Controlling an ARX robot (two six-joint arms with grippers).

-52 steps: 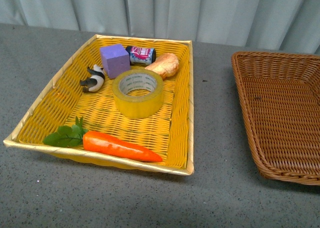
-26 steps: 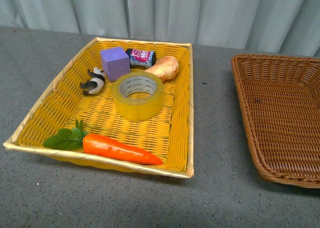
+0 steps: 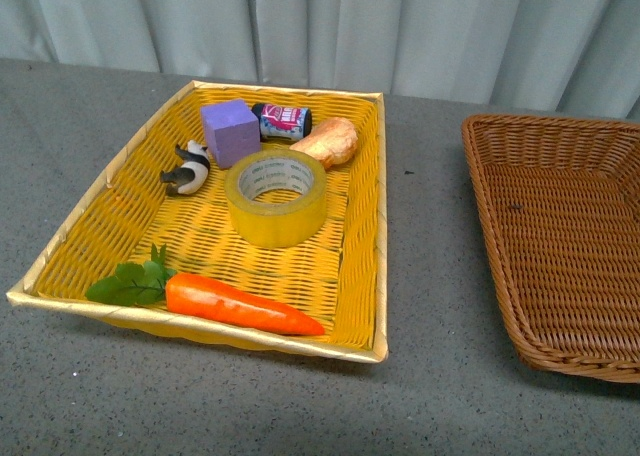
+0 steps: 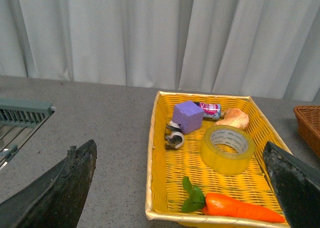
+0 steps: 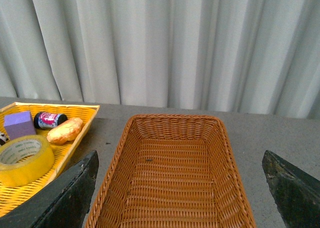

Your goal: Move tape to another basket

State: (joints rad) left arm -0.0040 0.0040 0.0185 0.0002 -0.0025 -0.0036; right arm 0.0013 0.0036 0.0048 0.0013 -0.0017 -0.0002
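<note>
Grey speckled tabletop (image 3: 450,396) carries a bright yellow woven basket with a pale rim (image 3: 190,241) and, well apart to its right, the dark brown woven wicker basket (image 3: 560,246). The wide roll of translucent yellow packing tape (image 3: 276,221) lies flat mid-floor in the yellow basket, between an orange plastic carrot (image 3: 240,304) in front and a purple cube (image 3: 230,131) behind. Left gripper (image 4: 178,144) and right gripper (image 5: 180,155) each show fingers spread wide, clear of everything.

- Tape (image 3: 280,221) — whitish inner core carries dark print, too small to read.
- Small bottle (image 3: 283,121) — pink-and-white label, lettering illegible.
</note>
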